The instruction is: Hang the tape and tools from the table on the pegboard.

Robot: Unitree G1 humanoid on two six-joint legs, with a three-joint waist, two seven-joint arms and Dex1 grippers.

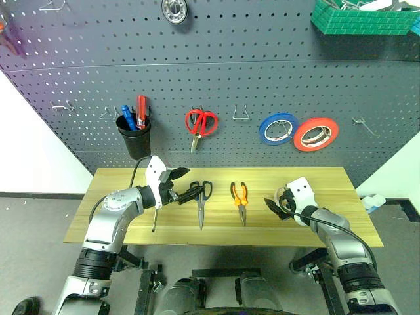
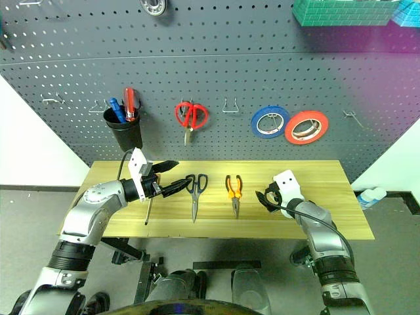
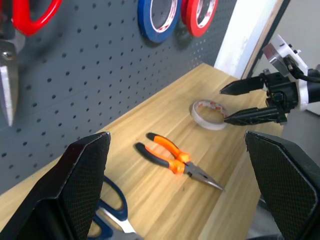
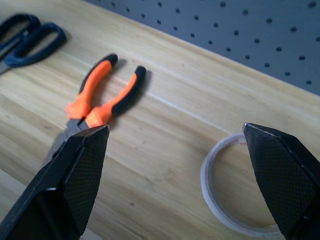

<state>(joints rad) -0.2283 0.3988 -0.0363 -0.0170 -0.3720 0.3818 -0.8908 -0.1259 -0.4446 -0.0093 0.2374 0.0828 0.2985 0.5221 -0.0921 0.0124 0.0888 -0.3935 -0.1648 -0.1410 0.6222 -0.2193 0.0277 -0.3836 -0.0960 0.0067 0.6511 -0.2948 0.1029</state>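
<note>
Tape (image 3: 209,114) lies flat just beyond the right end effector (image 1: 275,203), fingers spread

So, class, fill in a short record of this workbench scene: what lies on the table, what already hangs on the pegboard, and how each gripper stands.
table: dark-looped scissors, pliers, screwdriver, whitish tape
pegboard: red scissors, blue roll, red-orange roll, black cup
left gripper: open, above the table near the scissors' loops
right gripper: open, beside the tape
held: nothing
</note>
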